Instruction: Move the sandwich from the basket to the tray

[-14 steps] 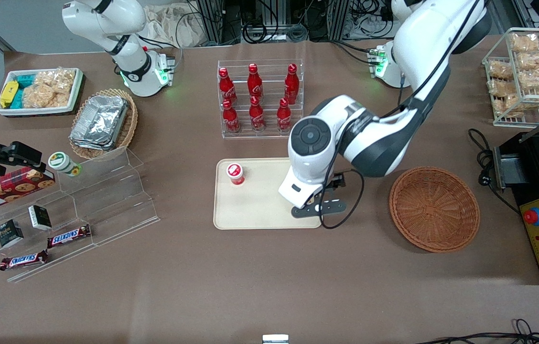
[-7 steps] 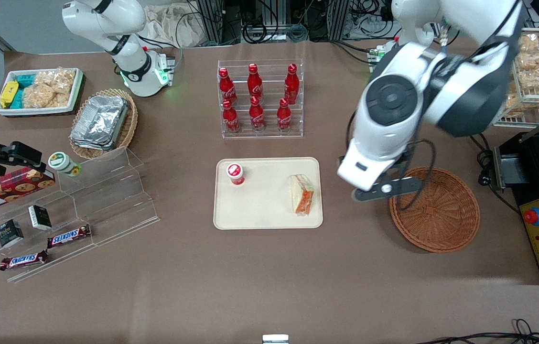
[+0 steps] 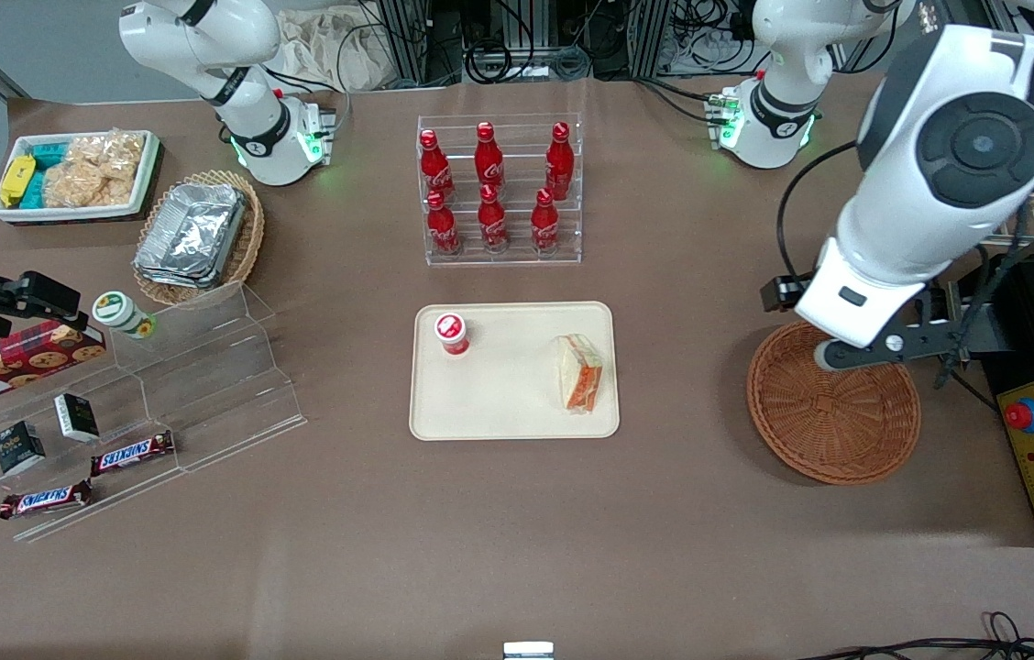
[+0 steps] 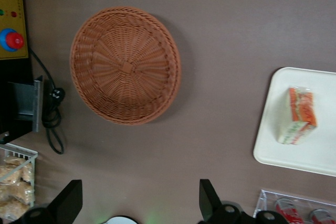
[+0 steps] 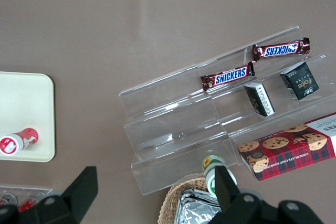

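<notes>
While the sandwich [image 3: 578, 372] lies on the tray [image 3: 499, 403] near a red-capped cup [image 3: 451, 333], the end effector [image 3: 884, 346] hangs above the basket [image 3: 833, 412], farther from the camera than its centre. From the left wrist, its fingers [image 4: 71, 200] stand apart, holding nothing, over bare tabletop [image 4: 220, 40].

A clear rack [image 3: 500, 192] holds six red cola bottles [image 3: 490, 186]; a stepped acrylic stand [image 3: 159, 403] carries two Snickers bars [image 3: 132, 452], two small dark boxes [image 3: 77, 417] and a cookie box [image 3: 15, 360]; foil containers [image 3: 192, 234] fill a tan basket [image 3: 247, 240].
</notes>
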Motion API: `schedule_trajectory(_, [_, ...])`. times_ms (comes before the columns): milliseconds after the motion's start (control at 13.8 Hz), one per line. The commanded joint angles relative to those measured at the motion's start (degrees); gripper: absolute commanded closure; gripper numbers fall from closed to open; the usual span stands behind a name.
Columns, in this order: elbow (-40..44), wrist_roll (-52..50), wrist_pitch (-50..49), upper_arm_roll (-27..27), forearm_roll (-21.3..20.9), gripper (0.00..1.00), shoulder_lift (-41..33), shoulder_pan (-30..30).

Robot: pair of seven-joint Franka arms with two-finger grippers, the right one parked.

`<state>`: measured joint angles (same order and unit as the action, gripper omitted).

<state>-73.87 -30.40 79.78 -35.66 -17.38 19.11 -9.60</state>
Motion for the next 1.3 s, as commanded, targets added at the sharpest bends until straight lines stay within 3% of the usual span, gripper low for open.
schedule_trajectory(0, [-2.7, 5.5, 1.1, -0.2, 2.1, 0.00, -2.7, -4.6])
schedule_trajectory(290, [-2.9, 9.6, 1.3, 0.5, 2.3, 0.00, -3.9, -6.8])
schedule_trajectory(435, [-5.2, 13.0, 2.7, 6.3, 2.4, 0.00, -5.8, -3.9])
schedule_trajectory(652, [-6.1, 16.7, 4.2, 18.1, 7.0, 0.00, -8.1, 3.2])
schedule_trajectory(1232, [-22.2, 25.0, 18.3, 31.3, 11.3, 0.00, -18.7, 12.4])
